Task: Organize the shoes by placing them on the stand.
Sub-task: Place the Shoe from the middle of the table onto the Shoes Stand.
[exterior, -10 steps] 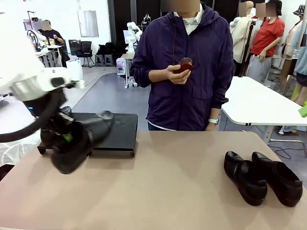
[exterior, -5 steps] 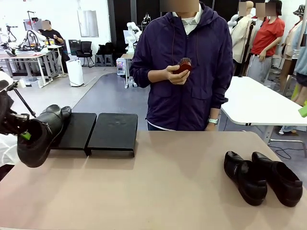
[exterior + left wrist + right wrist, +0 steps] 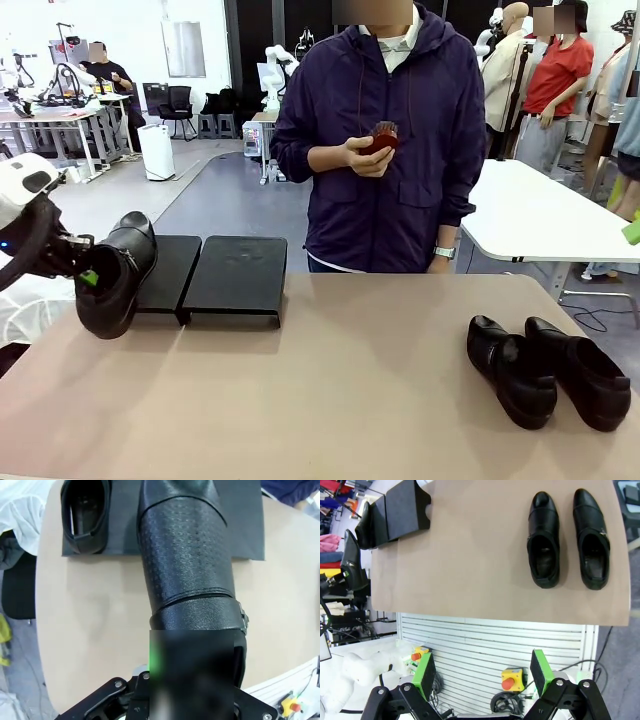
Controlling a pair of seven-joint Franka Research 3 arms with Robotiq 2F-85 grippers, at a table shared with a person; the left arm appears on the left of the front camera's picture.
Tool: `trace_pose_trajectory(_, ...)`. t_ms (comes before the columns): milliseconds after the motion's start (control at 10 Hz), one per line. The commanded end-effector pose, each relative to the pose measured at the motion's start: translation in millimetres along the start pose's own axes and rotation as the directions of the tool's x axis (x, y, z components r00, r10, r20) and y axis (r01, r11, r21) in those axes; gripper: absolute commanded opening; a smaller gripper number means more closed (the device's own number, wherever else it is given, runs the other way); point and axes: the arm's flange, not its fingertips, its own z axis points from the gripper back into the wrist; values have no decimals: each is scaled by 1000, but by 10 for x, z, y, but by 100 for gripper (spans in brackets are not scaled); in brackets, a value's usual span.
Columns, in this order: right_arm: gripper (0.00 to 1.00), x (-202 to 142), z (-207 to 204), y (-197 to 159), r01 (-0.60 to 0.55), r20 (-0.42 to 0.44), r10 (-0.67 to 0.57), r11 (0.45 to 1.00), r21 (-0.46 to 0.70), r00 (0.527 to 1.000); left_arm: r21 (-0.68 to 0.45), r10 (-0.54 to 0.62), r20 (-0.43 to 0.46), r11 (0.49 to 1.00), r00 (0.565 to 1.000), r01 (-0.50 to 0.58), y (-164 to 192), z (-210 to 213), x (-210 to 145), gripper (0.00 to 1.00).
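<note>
raised shoe (image 3: 112,285) — tilted | second shoe (image 3: 85,515) on stand (image 3: 235,270) | pair (image 3: 510,375) (glossy black) right

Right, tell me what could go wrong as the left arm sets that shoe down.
The left gripper pinches the held shoe at its heel end, so it could swing or slip. The parked shoe on the rack lies close beside it and might get knocked askew.

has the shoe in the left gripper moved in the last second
Yes. The shoe in the left gripper has gone left: it covered the left section of the stand before, and now hangs at that section's left edge.
</note>
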Motion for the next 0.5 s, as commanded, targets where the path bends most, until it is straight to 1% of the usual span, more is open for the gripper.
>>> trace_pose_trajectory(0,100,18,23,4,-14,-4,14,1000,19,1000,3,-19,-16,1000,1000,19,59,49,-22,0)
trace_pose_trajectory(300,100,18,23,4,-14,-4,14,1000,19,1000,3,-19,-16,1000,1000,19,59,49,-22,0)
trace_pose_trajectory(400,100,18,23,4,-14,-4,14,1000,19,1000,3,-1,-31,1000,1000,1,35,-20,-34,0)
